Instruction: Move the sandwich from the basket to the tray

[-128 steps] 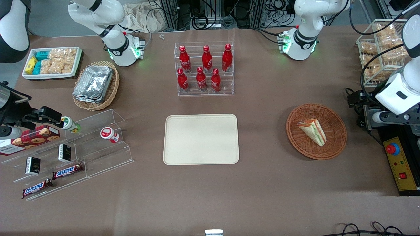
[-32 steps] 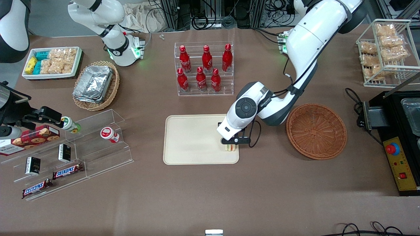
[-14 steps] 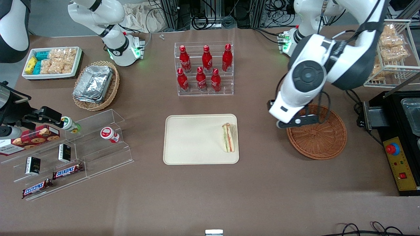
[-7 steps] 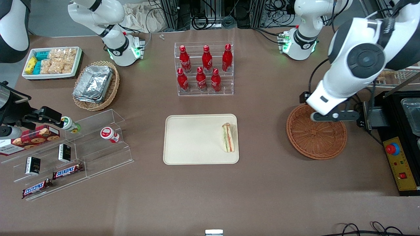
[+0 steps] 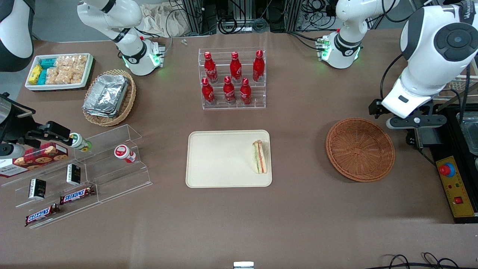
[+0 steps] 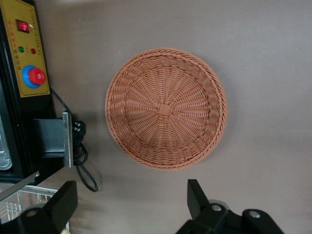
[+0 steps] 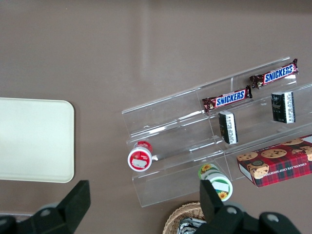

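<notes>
The sandwich (image 5: 260, 156), a white wedge with green and orange-red layers, lies on the cream tray (image 5: 220, 160), close to the tray's edge nearest the working arm. The reddish-brown wicker basket (image 5: 360, 149) (image 6: 166, 107) sits on the table with nothing in it. My gripper (image 5: 414, 120) (image 6: 130, 204) hangs high above the table, beside the basket toward the working arm's end and a little farther from the front camera. Its fingers (image 6: 195, 197) stand wide apart with nothing between them.
An acrylic rack of red bottles (image 5: 232, 78) stands farther from the front camera than the tray. A black box with a yellow panel and red button (image 5: 455, 185) (image 6: 27, 51) sits at the working arm's end, with a wire rack of snack packets (image 5: 433, 59) nearby. Snack shelves (image 5: 74, 175) lie toward the parked arm's end.
The sandwich went from the basket to the tray and was let go. Over the last second my gripper rose a little and shifted slightly away from the tray, staying near the basket, toward the working arm's end.
</notes>
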Motion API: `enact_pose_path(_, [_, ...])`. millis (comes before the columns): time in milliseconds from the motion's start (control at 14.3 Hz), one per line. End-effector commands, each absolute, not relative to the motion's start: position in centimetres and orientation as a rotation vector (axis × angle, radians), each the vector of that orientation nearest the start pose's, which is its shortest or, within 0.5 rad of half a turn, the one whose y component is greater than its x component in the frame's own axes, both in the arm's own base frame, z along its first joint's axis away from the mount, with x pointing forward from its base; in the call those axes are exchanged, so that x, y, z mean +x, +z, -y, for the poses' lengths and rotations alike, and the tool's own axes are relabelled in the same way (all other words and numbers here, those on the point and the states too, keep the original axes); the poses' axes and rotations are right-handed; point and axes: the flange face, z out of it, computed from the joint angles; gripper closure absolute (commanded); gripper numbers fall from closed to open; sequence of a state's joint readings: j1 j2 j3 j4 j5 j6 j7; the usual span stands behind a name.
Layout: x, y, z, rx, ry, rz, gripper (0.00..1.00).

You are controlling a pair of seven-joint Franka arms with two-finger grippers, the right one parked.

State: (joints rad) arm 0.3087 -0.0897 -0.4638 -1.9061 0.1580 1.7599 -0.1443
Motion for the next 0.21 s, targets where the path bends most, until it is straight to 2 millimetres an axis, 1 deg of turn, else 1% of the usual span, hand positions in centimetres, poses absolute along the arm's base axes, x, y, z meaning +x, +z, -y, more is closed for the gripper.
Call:
enact_pose_path(0, [52.1, 53.2, 6.0, -2.947, 0.027, -0.030, 0.00])
enact_pose_path(140, [52.3, 53.0, 4.6, -2.990, 0.045, 0.030, 0.00])
